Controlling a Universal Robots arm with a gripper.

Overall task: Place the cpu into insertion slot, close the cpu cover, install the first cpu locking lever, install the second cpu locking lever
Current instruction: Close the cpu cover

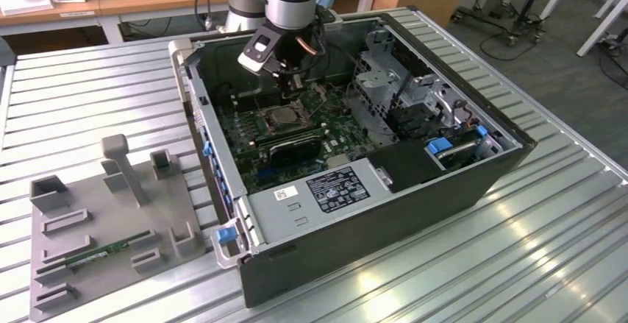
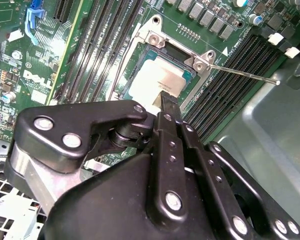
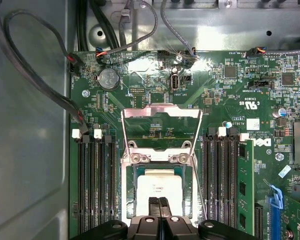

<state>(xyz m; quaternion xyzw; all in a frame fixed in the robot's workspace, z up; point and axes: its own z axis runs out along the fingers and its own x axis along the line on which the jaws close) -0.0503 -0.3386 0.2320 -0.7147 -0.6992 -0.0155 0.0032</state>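
The cpu (image 3: 162,186) lies flat in the insertion slot (image 3: 135,195) (silvery face up). Just behind it, the cpu cover (image 3: 160,110) stands swung open, clear of the socket. The gripper (image 3: 159,202) has its fingers pressed together, pinching nothing, with the tips over the chip's edge. Black memory slots (image 3: 95,185) flank the socket on the green board (image 3: 225,95). In the exterior view the arm reaches into an open computer case (image 1: 461,190) on a ribbed metal table (image 1: 98,95).

The small square metal cpu (image 3: 160,186) is pale silver; the flat circuit board (image 3: 140,80) green; the thin metal cover frame (image 3: 161,107) shiny silver; the jointed gripper (image 3: 159,201) black; the ridged table (image 1: 510,249) striped grey
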